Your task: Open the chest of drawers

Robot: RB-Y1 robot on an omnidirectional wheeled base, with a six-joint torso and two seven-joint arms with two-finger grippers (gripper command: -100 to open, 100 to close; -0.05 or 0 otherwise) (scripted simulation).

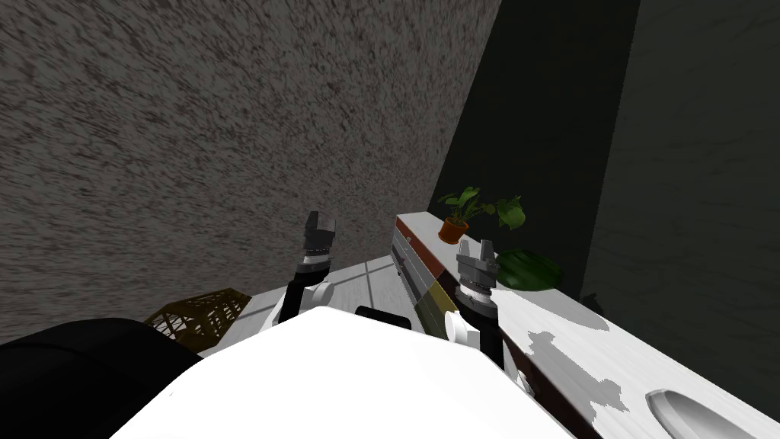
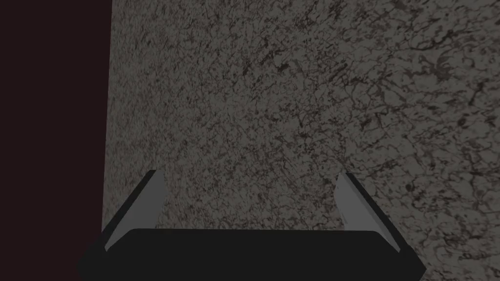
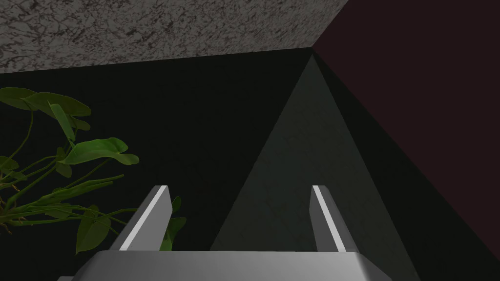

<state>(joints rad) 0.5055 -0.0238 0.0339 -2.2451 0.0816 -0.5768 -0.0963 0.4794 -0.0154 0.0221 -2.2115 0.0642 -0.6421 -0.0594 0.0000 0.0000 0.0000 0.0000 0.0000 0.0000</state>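
Left gripper (image 2: 249,173) is just hanging in front of a rough wall (image 2: 302,97), grey with dark speckles and crack-like veins all over it. Its two thin light grey fingers (image 2: 154,200) stand spread wide apart, rising from the dark box (image 2: 249,253) of the gripper body. Off past one finger the wall ends at a straight edge, and beyond that there's a flat, very dark reddish area (image 2: 53,112).

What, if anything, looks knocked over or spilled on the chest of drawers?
Nothing stands out. The potted plant stands upright on the white top of the chest of drawers, with a green rounded thing beside it and nothing spilled.
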